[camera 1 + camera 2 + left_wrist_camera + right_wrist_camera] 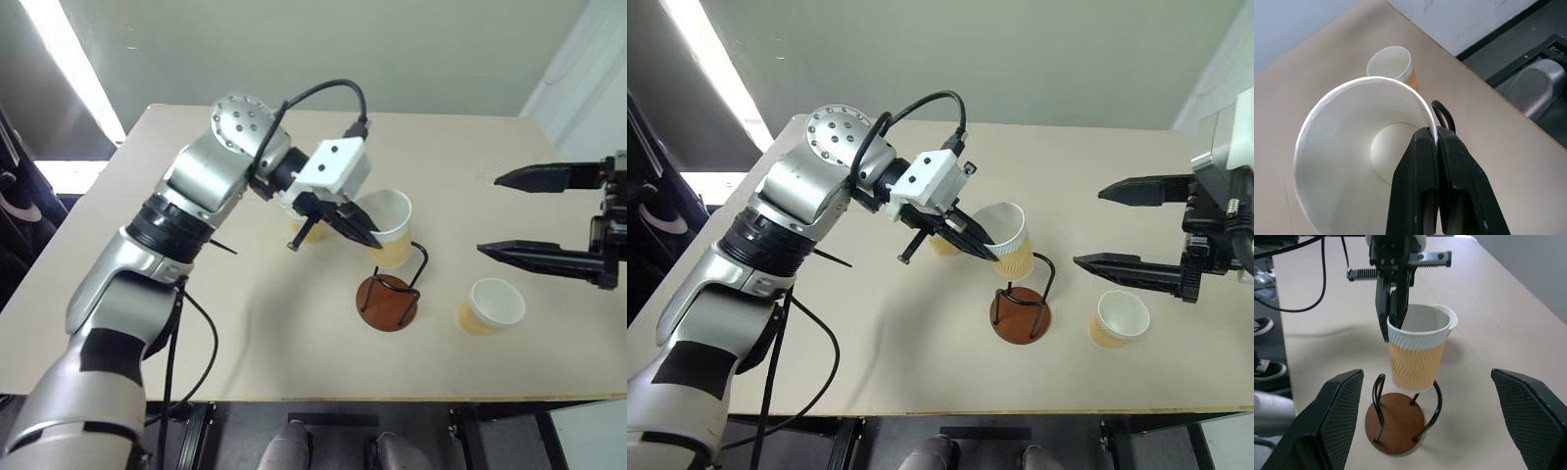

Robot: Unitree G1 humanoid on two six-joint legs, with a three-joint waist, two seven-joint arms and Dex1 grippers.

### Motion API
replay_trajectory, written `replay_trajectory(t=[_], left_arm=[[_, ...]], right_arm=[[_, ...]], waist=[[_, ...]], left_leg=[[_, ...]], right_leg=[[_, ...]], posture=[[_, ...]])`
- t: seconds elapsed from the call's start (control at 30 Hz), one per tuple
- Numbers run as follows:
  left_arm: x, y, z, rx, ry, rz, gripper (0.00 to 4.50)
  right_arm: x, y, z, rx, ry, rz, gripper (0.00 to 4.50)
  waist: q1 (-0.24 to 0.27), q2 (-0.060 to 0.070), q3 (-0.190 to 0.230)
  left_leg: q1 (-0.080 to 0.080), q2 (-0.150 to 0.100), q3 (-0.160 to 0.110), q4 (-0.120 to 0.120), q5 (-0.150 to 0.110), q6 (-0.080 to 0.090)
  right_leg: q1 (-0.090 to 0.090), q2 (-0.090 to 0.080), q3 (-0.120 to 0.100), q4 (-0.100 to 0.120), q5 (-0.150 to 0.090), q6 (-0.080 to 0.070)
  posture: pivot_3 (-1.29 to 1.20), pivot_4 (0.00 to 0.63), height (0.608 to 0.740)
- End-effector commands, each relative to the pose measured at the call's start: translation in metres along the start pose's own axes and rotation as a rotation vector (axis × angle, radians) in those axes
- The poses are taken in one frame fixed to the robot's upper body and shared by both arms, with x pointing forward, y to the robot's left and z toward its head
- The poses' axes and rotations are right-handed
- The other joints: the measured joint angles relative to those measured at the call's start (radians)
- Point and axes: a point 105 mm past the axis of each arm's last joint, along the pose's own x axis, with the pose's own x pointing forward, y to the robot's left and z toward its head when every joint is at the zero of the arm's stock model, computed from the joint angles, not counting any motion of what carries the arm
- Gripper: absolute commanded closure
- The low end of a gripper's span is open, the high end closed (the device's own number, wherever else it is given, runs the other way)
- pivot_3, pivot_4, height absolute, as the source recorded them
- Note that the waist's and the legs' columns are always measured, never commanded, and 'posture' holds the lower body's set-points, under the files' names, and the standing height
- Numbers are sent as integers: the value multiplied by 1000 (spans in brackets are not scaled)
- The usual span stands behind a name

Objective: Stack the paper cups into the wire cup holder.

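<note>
Left tool [1392, 316] is clamped shut on the rim of one small tapered paper cup [1417, 355], tan-yellow and ribbed outside with a white rim band and white interior. One finger sits inside the cup, the other outside, the wall pinched between them. I hold this cup upright in the air, its bottom just above the round rust-brown disc base of the wire cup holder [1396, 423], between the tops of the thin black wire loops. Whether the cup touches the wires I cannot tell.

A second paper cup of the same kind [493, 305] stands upright on the pale beige surface [294, 352], just beside the holder on my right-hand side and apart from it. A third cup [942, 244] stands on the surface beyond the held cup, largely hidden behind my left tool in the head views.

Right tool [549, 217] stands wide open and holds nothing. It hangs above the surface on my right, its two black fingers pointing toward the holder, the lower finger passing over the second cup without touching it.
</note>
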Motion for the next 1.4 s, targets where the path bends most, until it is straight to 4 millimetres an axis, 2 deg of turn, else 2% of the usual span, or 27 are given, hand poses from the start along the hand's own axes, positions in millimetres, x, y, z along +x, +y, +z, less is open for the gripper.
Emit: replay_trajectory(t=[0.03, 0.5, 0.6, 0.83, 0.97, 1.07, 1.17, 1.27, 1.4], left_arm=[[3, 1, 9, 73, 11, -52, 4455], [25, -2, -14, 110, 65, -119, 4455], [28, -1, -15, 103, 53, -113, 3838], [30, 5, -4, 82, -23, -72, 1396], [22, 7, 3, 72, -67, -32, 34], [10, 15, 15, 27, -146, 48, 34], [-11, 21, 28, -51, -242, 128, 34], [-31, 13, 22, -121, -237, 181, 34], [-41, 1, 15, -171, -208, 207, 34]], right_arm=[[-9, 1, 9, -29, -10, -49, 224], [-11, 4, 7, -14, -9, -91, 224], [-11, 4, 6, -13, -8, -92, 224], [-9, 3, 3, -12, -2, -88, 224], [-8, 1, -6, -17, 43, -101, 224], [-6, 2, -26, -13, 126, -105, 224], [-4, 3, -50, -10, 206, -112, 224], [-3, 8, -80, 4, 311, -97, 224], [-3, 14, -100, -4, 375, -61, 224]], waist=[[1, 0, 0], [4, 0, 0], [6, 0, 0], [7, 0, 0], [7, 0, 0], [9, 0, 0], [10, 0, 0], [9, 0, 0], [8, 3, -2]], left_leg=[[-1, 0, 0, 1, 0, 0], [-4, -1, 1, 9, -2, 3], [-4, -1, 1, 10, -3, 5], [-4, -1, 3, 10, -3, 5], [-4, -1, 3, 10, -3, 5], [-4, -1, 4, 11, -3, 6], [-4, -1, 4, 12, -4, 6], [-4, -1, 5, 12, -4, 7], [-2, -1, 7, 12, -4, 7]], right_leg=[[-1, 0, 0, 0, 0, 0], [-1, 0, 1, 2, 2, 4], [-1, 0, 1, 2, 2, 4], [-1, 0, 2, 2, 1, 5], [-1, 0, 2, 2, 1, 5], [-1, 0, 2, 3, 1, 6], [-1, -1, 2, 3, 1, 6], [-1, 0, 2, 3, 1, 6], [-1, 0, 4, 4, 1, 6]], posture=[[0, 150, 740], [0, 150, 740], [0, 150, 740], [0, 150, 740], [0, 150, 740], [0, 150, 740], [0, 150, 740], [0, 150, 740], [0, 150, 740]])
